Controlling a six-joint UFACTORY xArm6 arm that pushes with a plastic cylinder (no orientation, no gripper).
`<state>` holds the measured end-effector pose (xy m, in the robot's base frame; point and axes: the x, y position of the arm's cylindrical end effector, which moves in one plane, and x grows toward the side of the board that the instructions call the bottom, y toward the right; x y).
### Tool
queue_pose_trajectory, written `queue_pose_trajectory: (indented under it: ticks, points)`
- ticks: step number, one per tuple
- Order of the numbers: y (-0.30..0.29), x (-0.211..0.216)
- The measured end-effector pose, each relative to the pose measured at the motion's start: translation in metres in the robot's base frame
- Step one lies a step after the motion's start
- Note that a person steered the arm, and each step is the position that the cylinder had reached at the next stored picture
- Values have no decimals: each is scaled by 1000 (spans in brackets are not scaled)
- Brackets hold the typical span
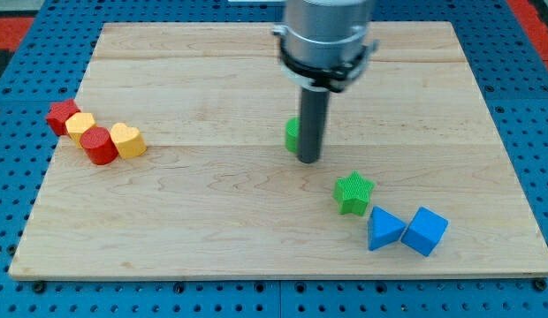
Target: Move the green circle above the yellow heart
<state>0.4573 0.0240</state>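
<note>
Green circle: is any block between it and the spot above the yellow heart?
No. The green circle sits mid-board, touching my tip. The board between it and the yellow heart holds no block.

The board (pixel 212 194) is pale wood grain on a blue pegboard (pixel 18 283). Blocks: red star (pixel 62 116), yellow piece (pixel 79 126), red piece (pixel 99 146), yellow heart (pixel 127 140), green star (pixel 353 193), two blue blocks (pixel 405 230); a half-hidden block (pixel 293 133) looks green.
</note>
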Motion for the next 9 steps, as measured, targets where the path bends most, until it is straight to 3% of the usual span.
queue_pose_trajectory:
  ticks: [1, 2, 4, 6, 7, 9]
  points:
    - [46, -1]
    - [56, -15]
    - [-75, -35]
    - [-24, -54]
    - [-60, -62]
    - [-193, -58]
